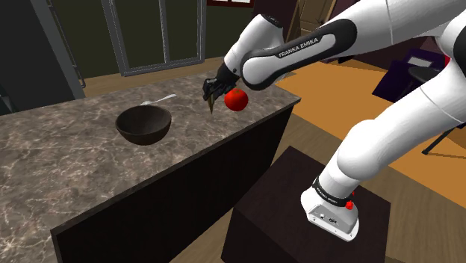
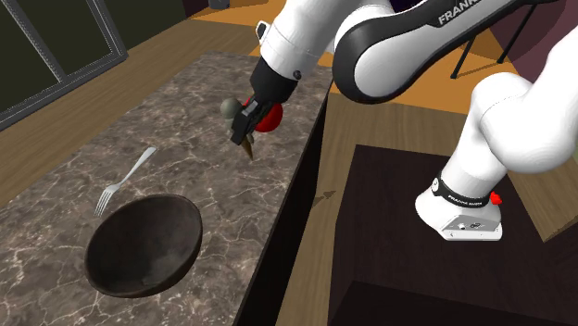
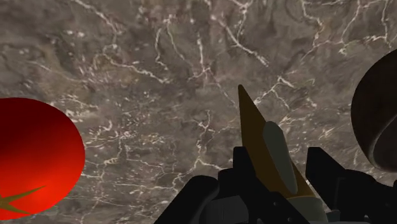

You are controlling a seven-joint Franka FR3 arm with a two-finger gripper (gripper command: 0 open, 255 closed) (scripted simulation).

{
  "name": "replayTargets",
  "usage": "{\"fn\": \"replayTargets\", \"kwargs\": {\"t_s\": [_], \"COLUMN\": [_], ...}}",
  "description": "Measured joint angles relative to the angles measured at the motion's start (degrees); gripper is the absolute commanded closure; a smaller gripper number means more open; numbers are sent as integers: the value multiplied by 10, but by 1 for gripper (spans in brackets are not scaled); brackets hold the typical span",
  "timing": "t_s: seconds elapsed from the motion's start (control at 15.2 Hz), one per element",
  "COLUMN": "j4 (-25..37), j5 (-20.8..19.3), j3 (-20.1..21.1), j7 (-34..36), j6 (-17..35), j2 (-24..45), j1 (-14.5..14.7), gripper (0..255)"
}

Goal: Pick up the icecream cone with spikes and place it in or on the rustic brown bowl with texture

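Your gripper [image 1: 214,93] [image 2: 245,130] [image 3: 280,164] pinches the ice cream cone [image 1: 213,103] [image 2: 249,146] [image 3: 254,124] between its fingers, tip down, above the marble counter [image 1: 60,149]. A red tomato [image 1: 237,99] [image 2: 270,117] [image 3: 35,153] lies just beside it. Note the dark brown bowl [image 1: 143,112] [image 2: 176,222] [image 3: 375,121] well to the shoulder view's left, with a fork [image 1: 158,99] [image 2: 125,181] near its far side.

count | bowl [image 1: 143,125]: 1 | fork [image 1: 158,99]: 1, just beside bowl | tomato [image 1: 237,99]: 1, well apart from bowl | cone [image 3: 251,124]: 1, well apart from bowl | counter [image 1: 67,164]: 1, under bowl | arm [image 1: 299,48]: 1 | gripper [image 3: 280,168]: 1 | fingers [image 3: 324,168]: 2 | stand [image 1: 299,198]: 1, on the floor, well apart from bowl
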Motion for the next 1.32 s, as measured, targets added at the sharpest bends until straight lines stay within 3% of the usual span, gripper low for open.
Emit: {"fn": "replayTargets", "kwargs": {"t_s": [1.12,1.32], "j4": [87,116], "j5": [-12,-27], "j3": [-11,16], "j7": [9,43], "j6": [-140,-144], "j2": [-54,-31], "j1": [-7,-11], "gripper": [255,255]}}
